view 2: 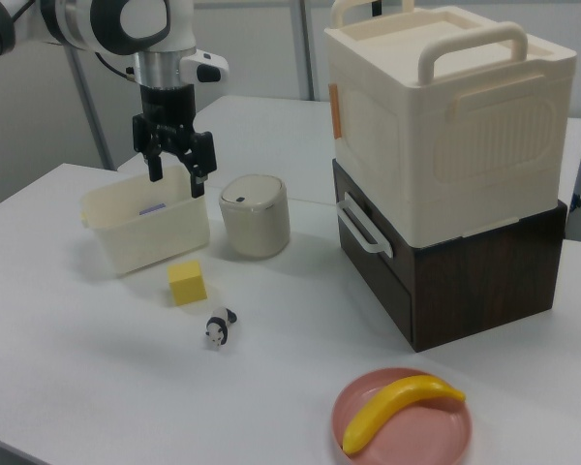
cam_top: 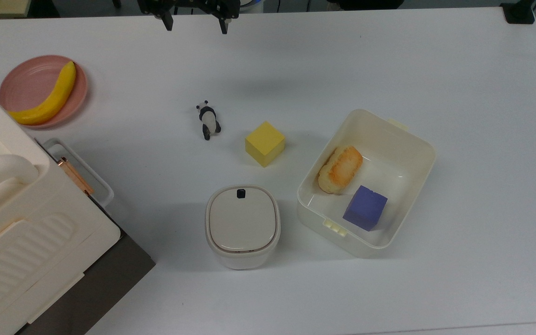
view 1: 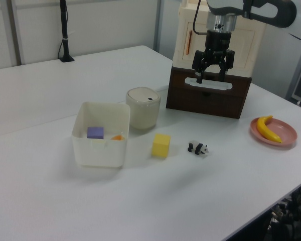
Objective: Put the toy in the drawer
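Note:
The toy (cam_top: 208,120) is a tiny black-and-white panda lying on the white table, to the top view's left of a yellow cube (cam_top: 264,143). It also lies around the table's middle in the left view (view 1: 198,148) and the right view (view 2: 219,328). My gripper (cam_top: 197,25) hangs open and empty above the table's far edge, well above the toy; the left view (view 1: 211,75) and right view (view 2: 176,174) show it high in the air. The drawer (view 2: 370,263) is the dark brown unit under the cream cabinet (view 2: 445,136), with a pale loop handle (cam_top: 103,188), and looks shut.
A cream bin (cam_top: 407,139) holds bread (cam_top: 340,169) and a purple cube (cam_top: 365,207). A square lidded container (cam_top: 242,225) stands below the yellow cube in the top view. A pink plate (cam_top: 26,83) with a banana (cam_top: 49,97) sits at the top view's left.

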Controlling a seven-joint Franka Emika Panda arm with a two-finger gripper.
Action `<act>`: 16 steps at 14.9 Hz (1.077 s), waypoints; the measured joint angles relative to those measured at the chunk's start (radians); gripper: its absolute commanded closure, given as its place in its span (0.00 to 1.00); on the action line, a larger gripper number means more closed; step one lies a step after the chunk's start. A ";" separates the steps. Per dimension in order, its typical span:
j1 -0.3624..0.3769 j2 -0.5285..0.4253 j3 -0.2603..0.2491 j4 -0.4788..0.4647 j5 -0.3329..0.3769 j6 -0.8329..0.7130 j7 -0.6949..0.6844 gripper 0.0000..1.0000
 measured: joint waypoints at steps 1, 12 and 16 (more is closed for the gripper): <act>0.000 -0.001 0.000 0.001 0.000 0.000 0.000 0.00; 0.085 -0.010 0.004 0.002 0.001 -0.120 0.001 0.00; 0.059 -0.001 -0.005 -0.001 0.026 -0.008 0.001 0.00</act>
